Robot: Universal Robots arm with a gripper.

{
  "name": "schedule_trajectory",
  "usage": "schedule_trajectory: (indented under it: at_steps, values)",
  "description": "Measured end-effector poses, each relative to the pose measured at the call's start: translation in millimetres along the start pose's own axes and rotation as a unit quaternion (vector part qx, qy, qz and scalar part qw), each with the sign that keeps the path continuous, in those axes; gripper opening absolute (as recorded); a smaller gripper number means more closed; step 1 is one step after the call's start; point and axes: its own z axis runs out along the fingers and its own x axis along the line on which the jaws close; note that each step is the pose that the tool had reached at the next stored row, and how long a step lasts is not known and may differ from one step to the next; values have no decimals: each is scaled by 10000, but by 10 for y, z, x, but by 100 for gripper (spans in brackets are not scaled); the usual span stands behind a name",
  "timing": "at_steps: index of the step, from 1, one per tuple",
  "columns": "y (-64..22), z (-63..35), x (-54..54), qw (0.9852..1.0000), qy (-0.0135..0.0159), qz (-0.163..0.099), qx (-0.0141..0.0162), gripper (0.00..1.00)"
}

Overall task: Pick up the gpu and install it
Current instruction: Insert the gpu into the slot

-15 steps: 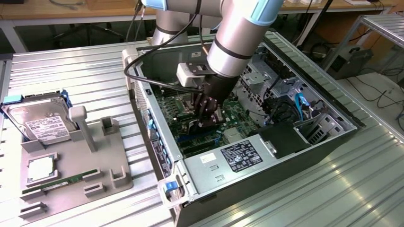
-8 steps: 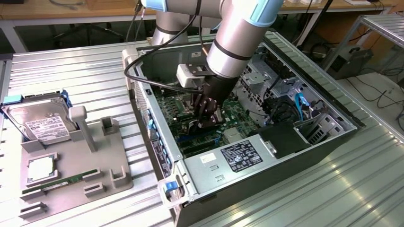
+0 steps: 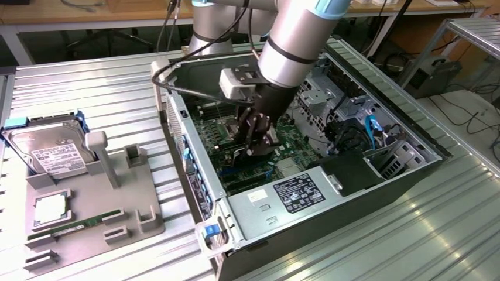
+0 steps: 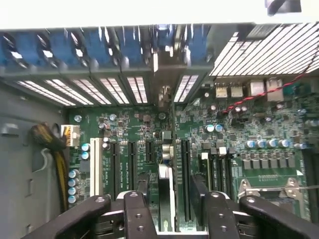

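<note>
On the exterior view's left, near the left edge of the ribbed metal counter, a grey holder carries a silver hard drive standing on edge. Its white label has print I cannot read. A green RAM stick lies flat along the holder's near side.

Further toward the exterior view's right, the open computer case lies across the middle of the counter. The arm reaches down into it, and the claw is low over the motherboard.

In the wrist view the gpu shows as a thin dark card seen edge-on, standing upright among the long expansion slots. It lies directly between the claw's two sides, with its long axis running along the slots toward the case's slotted rear wall. The fingers stand a little clear of the card on either side, so the claw looks open and not gripping. By its position the card appears to be in a slot already, though I cannot tell whether it is fully seated.

On the exterior view's right, the power supply has a black label with white print that cannot be read. The small white lettering on the motherboard cannot be read either.
</note>
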Motion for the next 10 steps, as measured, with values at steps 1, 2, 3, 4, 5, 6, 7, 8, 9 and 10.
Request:
schedule_trajectory:
  at_steps: [1, 2, 3, 4, 5, 6, 7, 8, 9, 10]
  values:
    - [17, -79, 0, 10000, 0, -2, 1, 46]
    - [25, -115, 0, 10000, 0, -3, 2, 46]
    - [37, -161, 0, 10000, -1, -4, 8, 46]
    - [44, -192, 1, 10000, 1, -4, 13, 45]
    - [52, -218, 0, 10000, 0, -5, 22, 38]
    - [62, -253, 0, 10000, 0, -8, 40, 38]
    - [71, -260, -4, 10000, -1, -11, 79, 25]
    - [78, -259, -8, 9999, -2, -12, 117, 25]
    - [84, -256, -12, 9999, -3, -13, 161, 20]
    - [95, -249, -19, 9997, -3, -13, 231, 13]
